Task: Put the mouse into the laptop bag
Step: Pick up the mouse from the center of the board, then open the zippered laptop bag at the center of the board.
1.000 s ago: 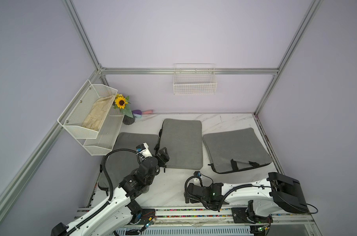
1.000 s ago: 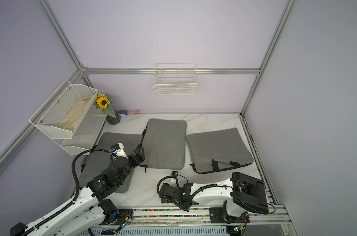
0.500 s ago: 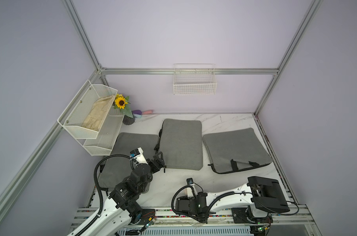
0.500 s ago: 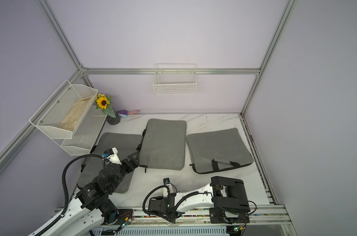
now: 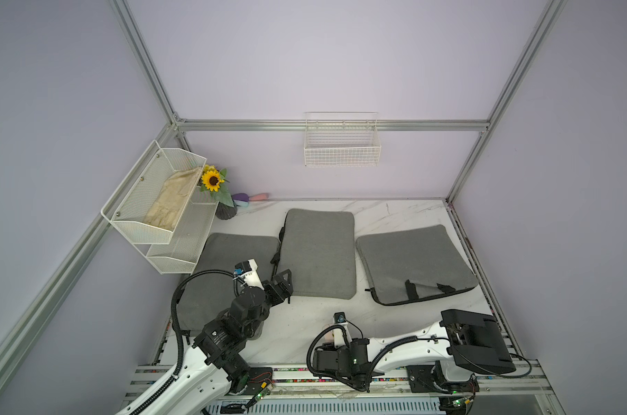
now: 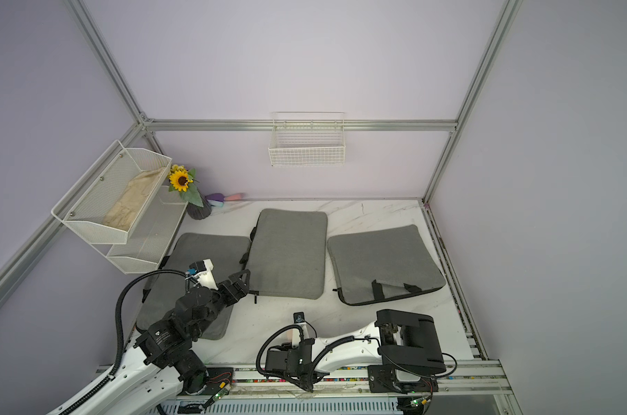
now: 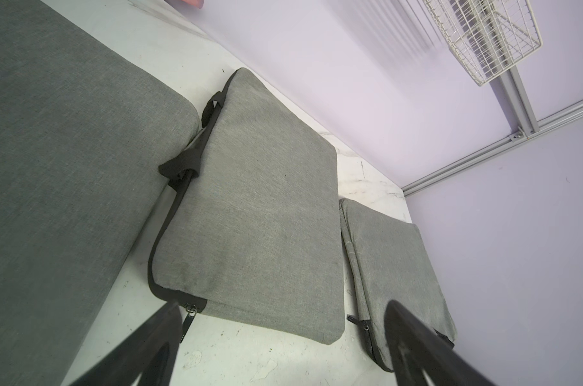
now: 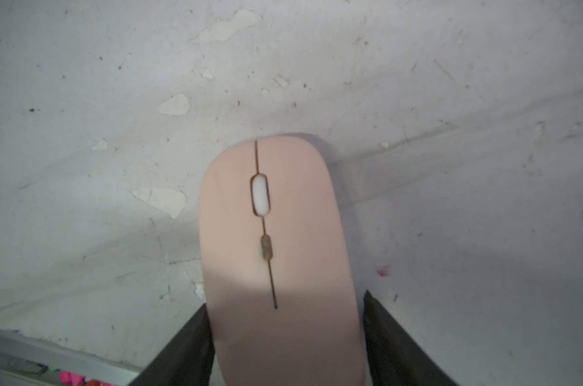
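The pale pink mouse [image 8: 276,234] lies flat on the white marble table near its front edge. My right gripper [image 8: 285,299] reaches down over it, one black finger [image 8: 189,347] against each long side, closing on the mouse. In a top view only a pink sliver of the mouse [image 6: 289,335] shows under the right gripper [image 5: 330,339]. Three grey laptop bags lie further back: left [image 5: 229,258], middle [image 5: 319,251] and right [image 5: 412,258], the right one unzipped at its near edge. My left gripper [image 5: 285,282] hovers open and empty between the left and middle bags, with the left gripper [image 7: 283,304] over the middle bag's near corner.
A white mesh shelf [image 5: 153,201] with folded cloth juts out at the left. A sunflower in a dark vase [image 5: 225,210] stands in the back left corner. A wire basket [image 5: 342,143] hangs on the back wall. An aluminium rail [image 5: 304,373] runs along the front.
The right gripper's jaws have narrowed around the mouse while the right arm shifted a little along the front edge. The left arm moved only slightly and stayed open.
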You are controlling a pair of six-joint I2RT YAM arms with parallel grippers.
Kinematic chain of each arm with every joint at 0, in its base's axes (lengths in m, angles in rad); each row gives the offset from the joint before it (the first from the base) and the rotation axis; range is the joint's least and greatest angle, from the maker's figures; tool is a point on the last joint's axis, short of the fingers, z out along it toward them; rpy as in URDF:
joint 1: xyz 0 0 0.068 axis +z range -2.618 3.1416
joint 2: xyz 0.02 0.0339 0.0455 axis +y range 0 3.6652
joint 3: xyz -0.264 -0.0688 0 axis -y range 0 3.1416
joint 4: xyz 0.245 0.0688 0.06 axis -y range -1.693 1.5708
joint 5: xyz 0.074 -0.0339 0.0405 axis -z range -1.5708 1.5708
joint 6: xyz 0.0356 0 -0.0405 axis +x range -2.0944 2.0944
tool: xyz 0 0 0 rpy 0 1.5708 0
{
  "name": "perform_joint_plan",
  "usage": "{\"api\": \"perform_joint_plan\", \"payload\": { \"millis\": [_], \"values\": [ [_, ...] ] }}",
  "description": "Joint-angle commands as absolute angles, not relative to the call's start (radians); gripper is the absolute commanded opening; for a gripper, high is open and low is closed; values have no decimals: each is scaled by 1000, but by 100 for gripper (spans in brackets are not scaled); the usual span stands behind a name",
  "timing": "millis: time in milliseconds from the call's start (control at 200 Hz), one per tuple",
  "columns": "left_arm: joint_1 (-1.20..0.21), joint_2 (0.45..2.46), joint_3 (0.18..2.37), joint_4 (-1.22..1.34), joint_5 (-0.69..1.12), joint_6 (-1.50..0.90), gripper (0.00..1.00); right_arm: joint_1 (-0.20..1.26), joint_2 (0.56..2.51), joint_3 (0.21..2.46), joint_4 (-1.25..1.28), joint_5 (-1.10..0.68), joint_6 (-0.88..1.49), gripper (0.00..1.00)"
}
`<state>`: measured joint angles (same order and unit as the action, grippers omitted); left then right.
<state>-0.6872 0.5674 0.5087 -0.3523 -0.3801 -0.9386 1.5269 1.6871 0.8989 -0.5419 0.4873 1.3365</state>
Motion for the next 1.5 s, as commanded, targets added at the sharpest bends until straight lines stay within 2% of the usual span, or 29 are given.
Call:
{"api": "perform_joint_plan", "payload": {
  "millis": [0, 250, 355, 510, 655, 720, 870, 995, 1135, 1185, 1215, 1350, 1410, 1495],
  "values": [
    [-682, 575, 485, -300, -332, -915, 93, 1520, 1661, 843, -510, 462, 1400, 68],
    [-683, 598, 497, -298, -291, -894, 93, 1434, 1544, 822, -500, 508, 1351, 63],
    [-682, 613, 495, -253, -259, -873, 93, 1353, 1414, 784, -505, 528, 1311, 62],
    [-684, 719, 525, -151, -125, -815, 93, 1137, 1082, 718, -518, 522, 1172, 61],
    [-715, 944, 594, 63, 10, -722, 93, 888, 888, 723, -553, 489, 1037, 61],
    [-753, 1092, 698, 89, 16, -668, 93, 792, 860, 767, -601, 482, 1003, 59],
    [-865, 1478, 1084, -51, 42, -484, 88, 557, 849, 864, -668, 426, 893, 59],
    [-941, 1714, 1303, -56, 77, -341, 91, 338, 809, 917, -674, 346, 826, 60],
    [-982, 1939, 1529, -86, 159, -230, 91, 141, 922, 990, -627, 109, 739, 60],
    [-991, 2003, 1590, -85, 183, -190, 90, 63, 994, 1013, -619, 54, 725, 50],
    [-997, 2038, 1623, -85, 191, -168, 90, 26, 1013, 1018, -612, 55, 716, 48],
    [-1032, 2195, 1784, -123, 198, -87, 92, -142, 961, 1012, -612, 166, 690, 62],
    [-1044, 2289, 1906, -200, 124, -63, 91, -235, 957, 1007, -606, 82, 646, 63],
    [-1054, 2420, 2102, -345, 125, -43, 87, -369, 1009, 985, -589, -97, 576, 60]
  ]
}}
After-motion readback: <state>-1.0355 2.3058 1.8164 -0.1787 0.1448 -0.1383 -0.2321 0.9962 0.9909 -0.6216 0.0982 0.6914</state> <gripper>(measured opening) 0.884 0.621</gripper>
